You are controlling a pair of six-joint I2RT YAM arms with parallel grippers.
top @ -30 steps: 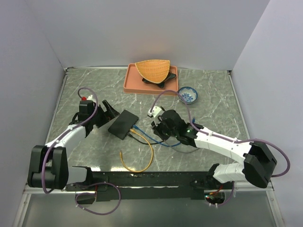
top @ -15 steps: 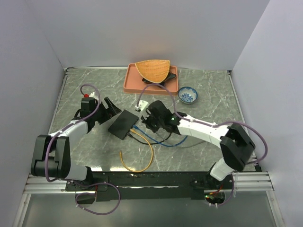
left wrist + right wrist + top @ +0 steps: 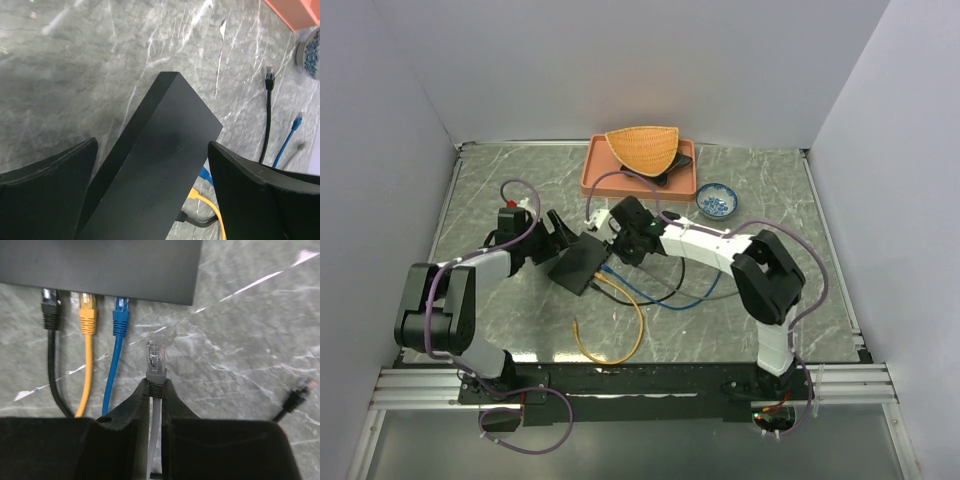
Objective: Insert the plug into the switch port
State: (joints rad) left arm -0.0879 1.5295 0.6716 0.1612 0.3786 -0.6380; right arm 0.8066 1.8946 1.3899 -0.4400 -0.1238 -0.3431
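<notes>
Three plugs [image 3: 87, 315] in switch [image 3: 100, 265] | wrist view only: grey plug [image 3: 155, 362] in right hand [image 3: 155, 385]

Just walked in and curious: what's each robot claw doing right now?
Left gripper: open, straddling the flat black rectangular switch box.
Right gripper: shut on the grey clear-tipped cable plug.

Soft, even light from above; shadows on the table [image 3: 500, 170] are faint and short. Overhead view is sharp throughout. Left wrist: pale glare streaks on the stone, left gripper [image 3: 152, 144] crushed to black. Right wrist: plug [image 3: 155, 356] sharp, near edge soft.
</notes>
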